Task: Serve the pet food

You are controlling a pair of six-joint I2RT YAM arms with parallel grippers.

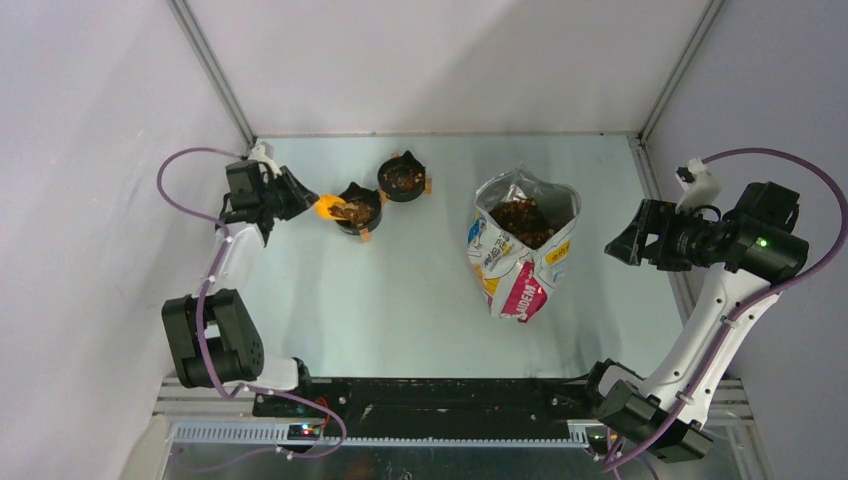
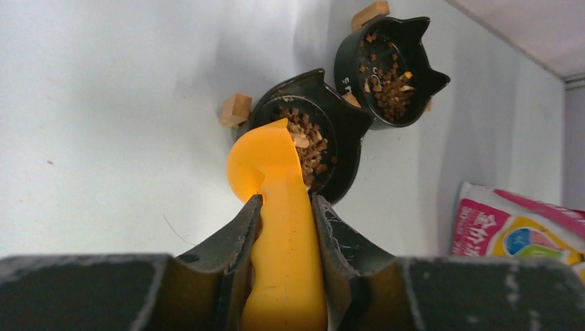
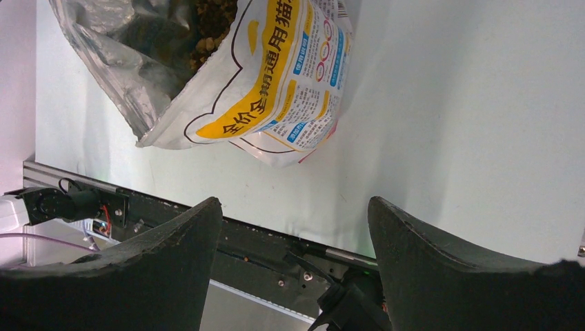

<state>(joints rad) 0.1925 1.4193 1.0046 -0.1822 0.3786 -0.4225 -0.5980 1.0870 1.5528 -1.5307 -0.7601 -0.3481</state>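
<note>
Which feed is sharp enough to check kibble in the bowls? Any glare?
Left wrist: kibble in both bowls crisp, orange scoop glowing and soft. Top: kibble just brown patches; bag foil glints. Right wrist: pincer dark, bag print legible.

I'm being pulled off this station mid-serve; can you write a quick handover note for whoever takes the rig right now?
Left end effector: shut on the orange scoop, whose tip is at the rim of the nearer black bowl.
Right end effector: open, empty, off to the side of the food bag.
Pet food: some in the nearer bowl, some in the farther black bowl, the rest in the open bag.
Done: both bowls hold kibble.
Left: probably top up if the portions look small, then set the scoop down.
</note>
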